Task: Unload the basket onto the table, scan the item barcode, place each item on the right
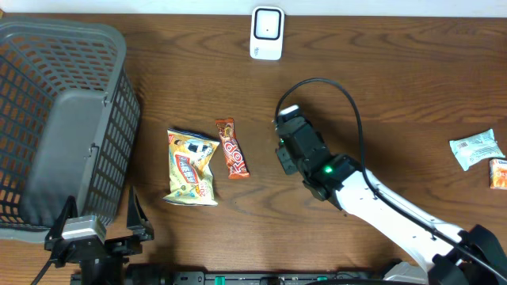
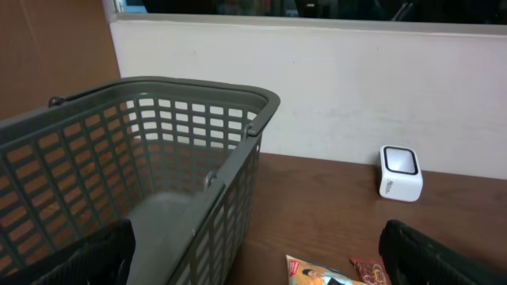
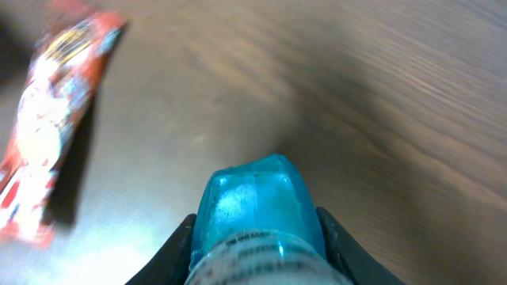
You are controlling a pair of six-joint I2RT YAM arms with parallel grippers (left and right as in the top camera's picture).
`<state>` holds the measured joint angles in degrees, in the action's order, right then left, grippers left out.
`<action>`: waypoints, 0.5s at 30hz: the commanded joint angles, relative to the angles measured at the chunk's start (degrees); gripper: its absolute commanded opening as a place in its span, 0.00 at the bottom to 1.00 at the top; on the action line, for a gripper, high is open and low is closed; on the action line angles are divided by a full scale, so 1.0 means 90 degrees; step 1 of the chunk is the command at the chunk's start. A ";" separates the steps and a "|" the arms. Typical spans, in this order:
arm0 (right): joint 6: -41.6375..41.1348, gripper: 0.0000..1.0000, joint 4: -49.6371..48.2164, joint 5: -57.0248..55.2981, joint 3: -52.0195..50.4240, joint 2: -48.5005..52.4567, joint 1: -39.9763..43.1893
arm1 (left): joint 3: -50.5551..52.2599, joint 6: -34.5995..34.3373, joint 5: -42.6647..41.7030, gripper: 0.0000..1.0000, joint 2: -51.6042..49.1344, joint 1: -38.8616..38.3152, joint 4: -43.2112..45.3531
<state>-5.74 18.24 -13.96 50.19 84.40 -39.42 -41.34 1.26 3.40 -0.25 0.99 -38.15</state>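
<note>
My right pincer [image 3: 255, 253] pinched a blue thing [image 3: 257, 194] over the brown bench [image 1: 380, 63], near the red candy bar [image 1: 232, 148]. The white scanner [image 1: 267, 33] stood well apart, at the far edge. My left pincer [image 2: 257, 253] was spread wide beside the gray basket [image 1: 119, 103].

I read the worktop [image 1: 380, 87] as dark brown with wood grain. Basket [image 1: 119, 127] is grey, open lattice walls. Scanner [image 1: 267, 33] is white with a black-framed pale face. Snack bag [image 1: 192, 168] is yellow with red-and-white print. Candy bar [image 1: 231, 148] is orange-brown, white lettering on red. Far-right packet [image 1: 478, 149] is pale green-white, and the wrapper [image 1: 499, 172] beside it is orange. Right arm [image 1: 396, 210] has a white forearm, black wrist and one green light [image 1: 327, 169]. Item [image 3: 260, 202] is translucent teal-blue, paler and speckled lower down. Wall [image 2: 317, 95] is cream.
</note>
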 commanded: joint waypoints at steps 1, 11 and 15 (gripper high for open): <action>0.1489 0.27 0.0410 0.1472 0.0019 -0.0151 0.0015 | -0.0012 -0.0056 0.0080 0.98 0.0010 -0.0024 0.0032; 0.2353 0.33 0.1027 0.2390 0.0034 -0.0165 0.0015 | -0.0012 -0.0056 0.0080 0.98 0.0010 -0.0024 0.0029; 0.2390 0.41 0.1030 0.2397 0.0036 -0.0165 0.0015 | -0.0012 -0.0056 0.0080 0.98 0.0010 -0.0024 0.0029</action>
<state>13.50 26.28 4.45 51.33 82.00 -39.29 -41.34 1.26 3.40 -0.25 0.99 -38.13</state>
